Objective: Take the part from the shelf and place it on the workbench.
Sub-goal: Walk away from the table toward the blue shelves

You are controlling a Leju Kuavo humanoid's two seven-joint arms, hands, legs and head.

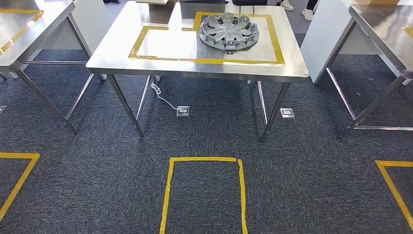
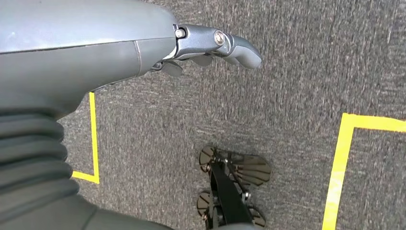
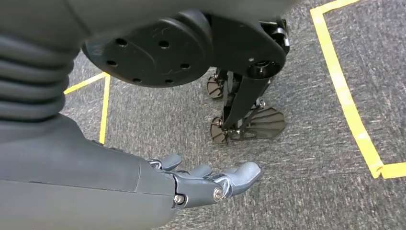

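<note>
A silver wheel cover [image 1: 229,30] lies flat on the steel workbench [image 1: 122,61], inside a yellow-taped rectangle on the right half of the top. Both arms hang at my sides. My left hand [image 2: 210,45] hangs over the carpet with its fingers loosely extended and nothing in it. My right hand [image 3: 210,179] also hangs above the carpet, fingers apart and empty.
A yellow tape square [image 1: 204,192] marks the dark carpet in front of the workbench. More steel tables stand at the left [image 1: 29,29] and right [image 1: 384,29]. A white cable [image 1: 163,97] runs to a floor socket [image 1: 183,111] under the bench. People's shoes [image 1: 297,7] show behind it.
</note>
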